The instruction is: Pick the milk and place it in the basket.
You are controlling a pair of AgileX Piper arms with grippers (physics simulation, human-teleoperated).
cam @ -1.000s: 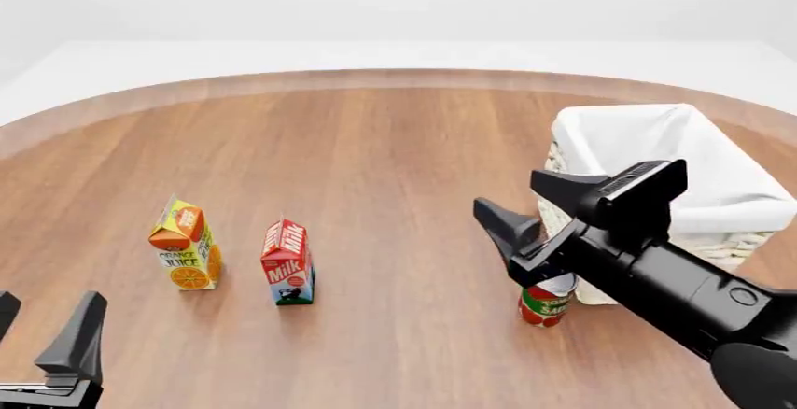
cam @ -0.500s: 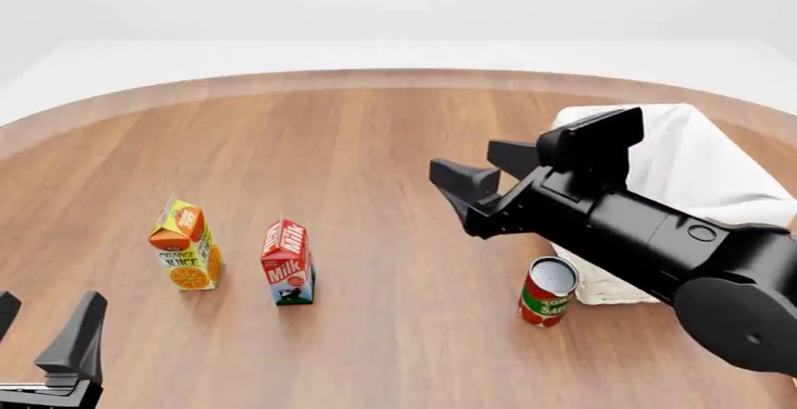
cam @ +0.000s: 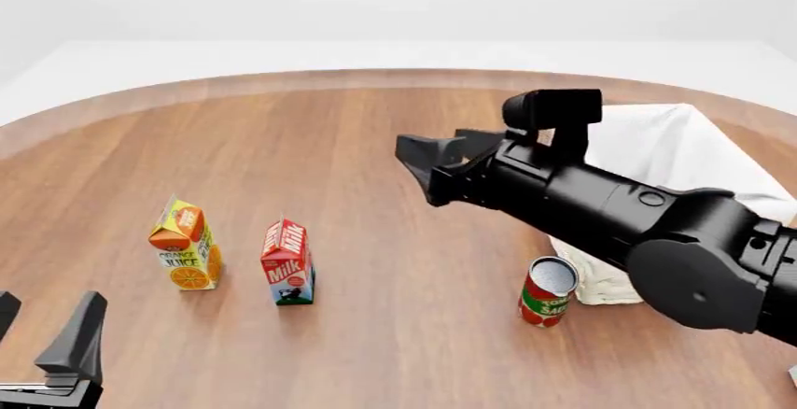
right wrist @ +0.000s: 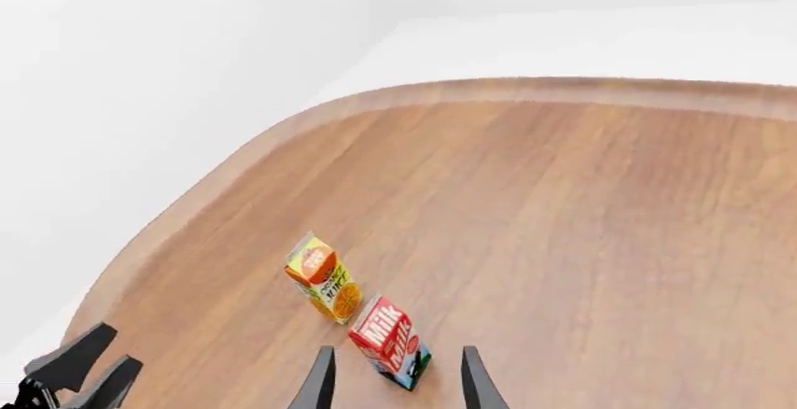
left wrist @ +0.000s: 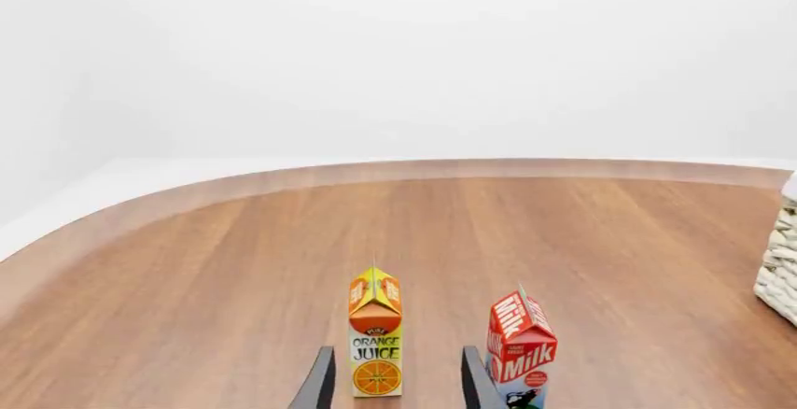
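The milk [cam: 287,264] stands upright on the wooden table, left of centre, with a red top and a white and blue base. It also shows in the left wrist view [left wrist: 521,348] and the right wrist view [right wrist: 388,342]. The basket [cam: 692,148], cream with white cloth, stands at the right, partly hidden behind my right arm. My right gripper [cam: 436,152] is open and empty, high above the table, right of and beyond the milk. My left gripper [cam: 44,325] is open and empty at the near left edge.
An orange juice carton [cam: 185,246] stands just left of the milk. A red tomato can [cam: 547,291] stands by the basket's near left corner. The basket's wicker edge [left wrist: 782,260] shows in the left wrist view. The table's curved far rim [cam: 398,77] runs across the back.
My right arm has swung left and farther forward, away from the tomato can and across the basket's front. The left arm, cartons and can have not moved.
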